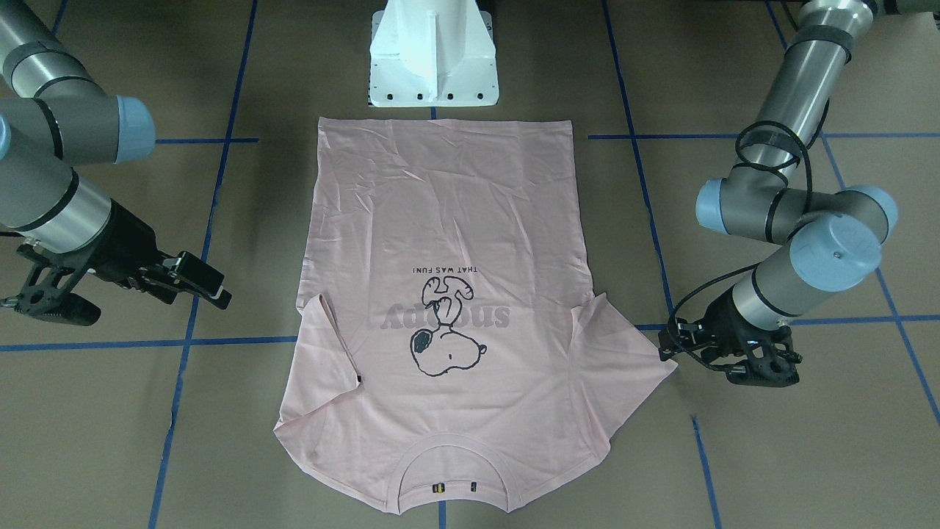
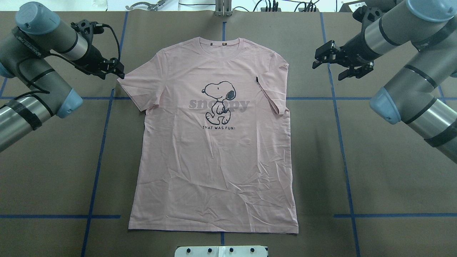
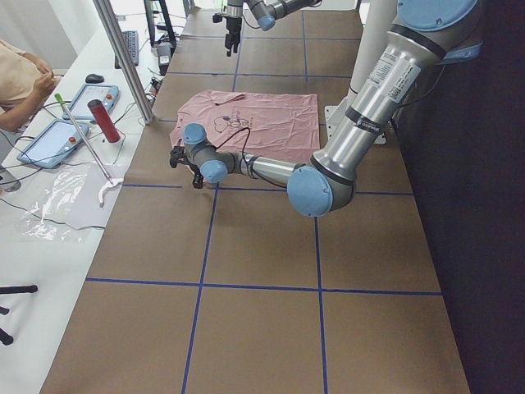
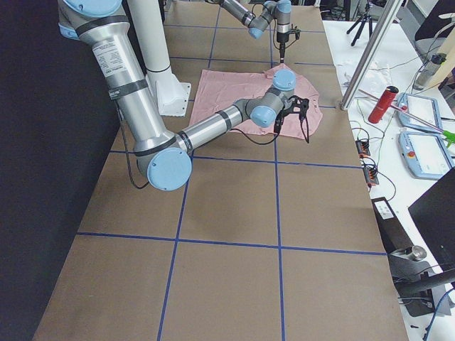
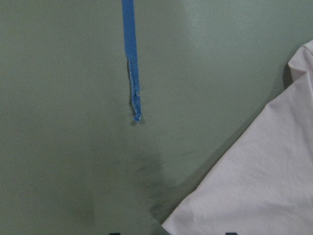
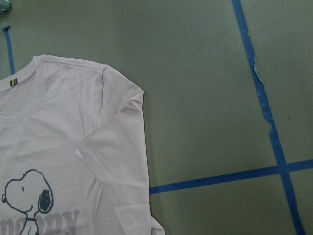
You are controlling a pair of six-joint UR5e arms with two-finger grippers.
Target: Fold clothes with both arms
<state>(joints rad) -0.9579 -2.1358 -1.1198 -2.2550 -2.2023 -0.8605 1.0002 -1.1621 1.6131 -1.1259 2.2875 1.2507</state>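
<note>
The pale pink T-shirt (image 2: 214, 160) lies flat, front up, Snoopy print showing, collar at the far side from the robot. It also shows in the front view (image 1: 455, 220). One sleeve (image 2: 134, 87) is spread out; the other (image 2: 273, 89) is folded in over the body. My left gripper (image 2: 116, 68) is open and empty, low over the table just beside the spread sleeve's tip (image 5: 264, 186); it also shows in the front view (image 1: 670, 339). My right gripper (image 2: 330, 62) is open and empty, apart from the shirt, off the folded sleeve's side (image 1: 202, 279).
The white pedestal base (image 1: 433, 66) stands at the shirt's hem edge. Blue tape lines (image 2: 342, 142) cross the brown table. A side bench holds tablets and a red bottle (image 3: 102, 119). A metal post (image 3: 123, 57) stands at the table's far edge, with an operator (image 3: 20, 78) beside it.
</note>
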